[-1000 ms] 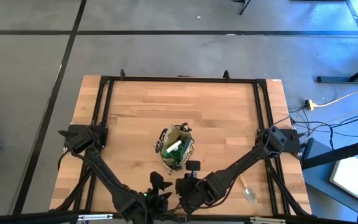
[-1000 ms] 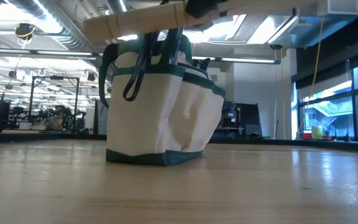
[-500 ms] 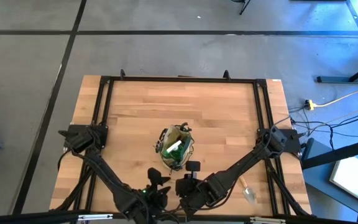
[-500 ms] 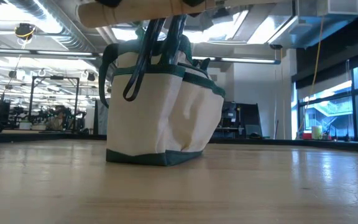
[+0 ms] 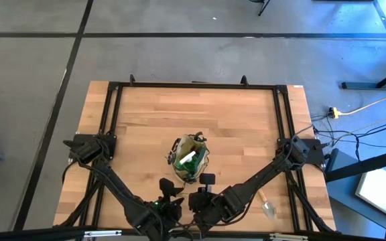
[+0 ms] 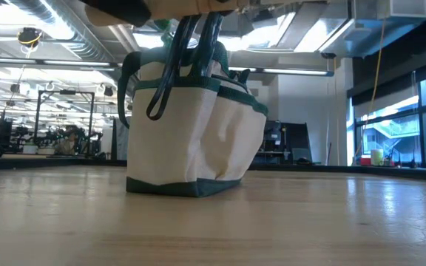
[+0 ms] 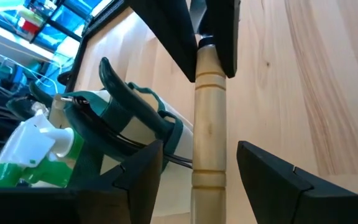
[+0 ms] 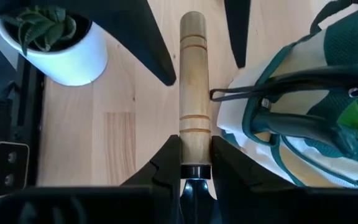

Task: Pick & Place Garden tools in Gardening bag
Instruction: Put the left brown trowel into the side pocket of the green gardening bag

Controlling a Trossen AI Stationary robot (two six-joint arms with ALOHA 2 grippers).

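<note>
A garden tool's wooden handle (image 8: 193, 81) hangs in the air beside the gardening bag (image 5: 189, 159), near the table's front edge. My right gripper (image 8: 196, 142) is shut on it, and the tool's metal head is hidden under that gripper. My left gripper (image 7: 199, 146) is open, one finger on each side of the handle's free end (image 7: 208, 168), with a gap on both sides. The tan bag stands upright on its base (image 6: 183, 186) and holds a green spray bottle (image 7: 30, 149). In the high view my left gripper (image 5: 169, 189) and my right gripper (image 5: 205, 182) face each other. My right gripper pinches the wooden handle between its two fingers at the dark collar end (image 8: 194, 158). The handle (image 6: 187, 6) runs on past the fingertips toward my left gripper. It lies about level, lifted clear of the table at the height of the bag's top.
A white pot with a green plant (image 8: 64, 50) stands on the table close to the handle's free end. Another wooden-handled trowel (image 5: 268, 204) lies near the front right corner. The black frame (image 5: 193, 86) borders the tabletop, and bare wood lies behind the bag.
My left gripper has moved in along the wooden handle and tipped, so that its open fingers now straddle the handle's free end. In the low view the handle still shows, a little higher than before. My right gripper and the bag have kept still.
</note>
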